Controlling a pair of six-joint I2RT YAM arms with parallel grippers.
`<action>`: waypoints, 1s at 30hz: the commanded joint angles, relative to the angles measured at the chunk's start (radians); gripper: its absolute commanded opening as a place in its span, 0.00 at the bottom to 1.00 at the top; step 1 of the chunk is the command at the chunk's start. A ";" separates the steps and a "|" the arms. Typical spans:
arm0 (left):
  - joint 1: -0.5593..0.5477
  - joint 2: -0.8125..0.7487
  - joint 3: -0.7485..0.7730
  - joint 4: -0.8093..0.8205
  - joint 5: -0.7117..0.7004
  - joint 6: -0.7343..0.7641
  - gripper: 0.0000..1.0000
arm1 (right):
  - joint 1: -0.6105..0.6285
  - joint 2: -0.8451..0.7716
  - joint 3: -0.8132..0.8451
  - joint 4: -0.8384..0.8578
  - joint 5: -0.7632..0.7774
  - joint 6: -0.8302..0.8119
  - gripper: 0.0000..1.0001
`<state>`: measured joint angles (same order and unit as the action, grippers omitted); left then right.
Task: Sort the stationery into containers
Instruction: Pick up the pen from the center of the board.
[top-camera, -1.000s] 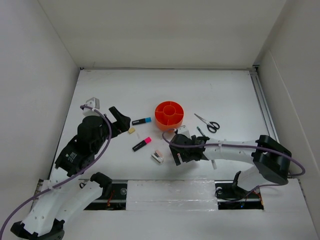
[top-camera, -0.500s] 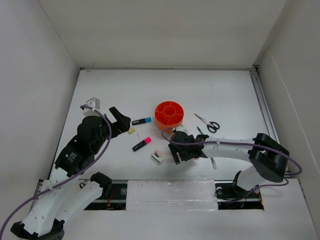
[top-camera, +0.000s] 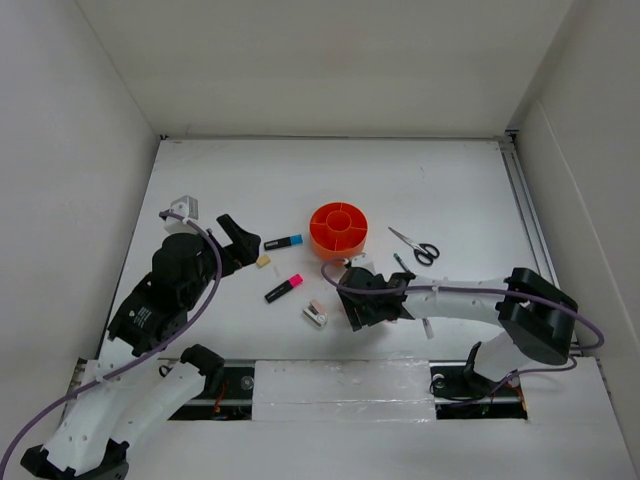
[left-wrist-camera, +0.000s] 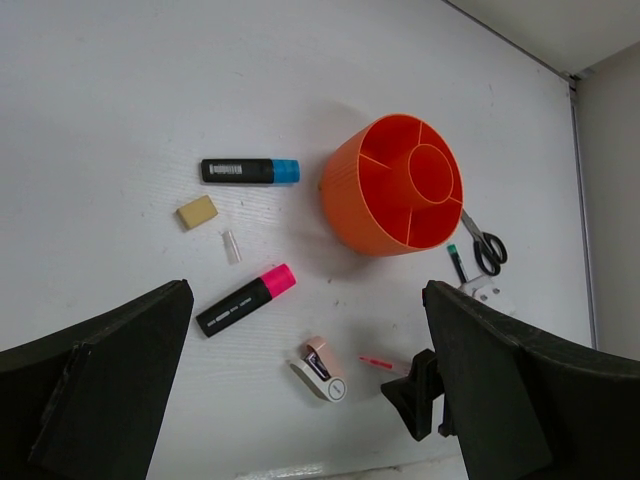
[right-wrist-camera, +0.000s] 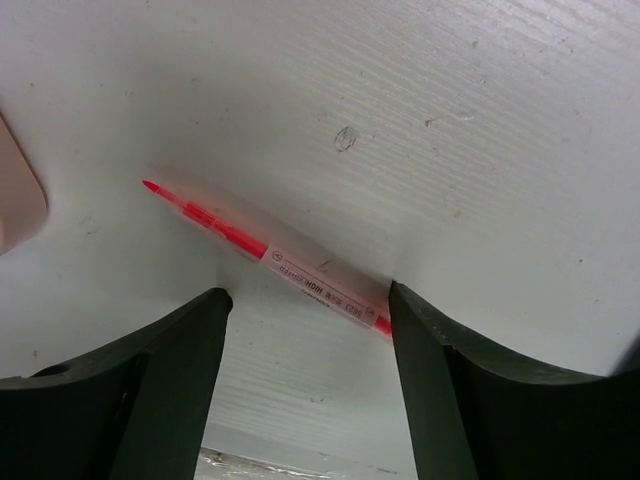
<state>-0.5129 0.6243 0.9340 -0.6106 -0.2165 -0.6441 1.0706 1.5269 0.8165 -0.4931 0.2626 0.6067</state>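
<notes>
The round orange organiser (top-camera: 337, 228) (left-wrist-camera: 395, 185) stands mid-table. Left of it lie a blue-capped marker (top-camera: 284, 241) (left-wrist-camera: 249, 171), a tan eraser (top-camera: 264, 261) (left-wrist-camera: 197, 212) and a pink-capped marker (top-camera: 284, 288) (left-wrist-camera: 245, 300). A pink-white clip piece (top-camera: 316, 314) (left-wrist-camera: 322, 368) lies nearer. Down at the table beside it, my right gripper (top-camera: 354, 318) (right-wrist-camera: 305, 330) is open, its fingers straddling the pink pen (right-wrist-camera: 270, 255) (left-wrist-camera: 378, 362); the right finger (right-wrist-camera: 470, 380) reaches the pen's end. My left gripper (top-camera: 235, 240) (left-wrist-camera: 310, 400) hovers open and empty.
Black-handled scissors (top-camera: 415, 245) (left-wrist-camera: 483, 243) and a thin dark pen (top-camera: 400, 262) (left-wrist-camera: 456, 263) lie right of the organiser. A small clear piece (left-wrist-camera: 231, 245) sits by the eraser. White walls enclose the table (top-camera: 230, 180) on three sides.
My right gripper has shifted slightly left and lower over the pink pen, and its fingers have drawn closer together. The left arm has not moved.
</notes>
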 joint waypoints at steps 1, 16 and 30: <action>0.004 -0.006 0.035 0.026 0.006 0.017 1.00 | 0.038 0.022 0.006 -0.061 -0.031 0.060 0.69; 0.004 -0.024 0.035 0.017 0.016 0.017 1.00 | 0.086 0.088 -0.033 -0.021 -0.092 0.080 0.19; 0.004 -0.034 0.026 0.017 0.006 0.008 1.00 | 0.161 0.138 -0.095 0.004 -0.137 0.169 0.31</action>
<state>-0.5129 0.6025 0.9340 -0.6109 -0.2096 -0.6434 1.1965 1.5715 0.8211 -0.4320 0.2790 0.6960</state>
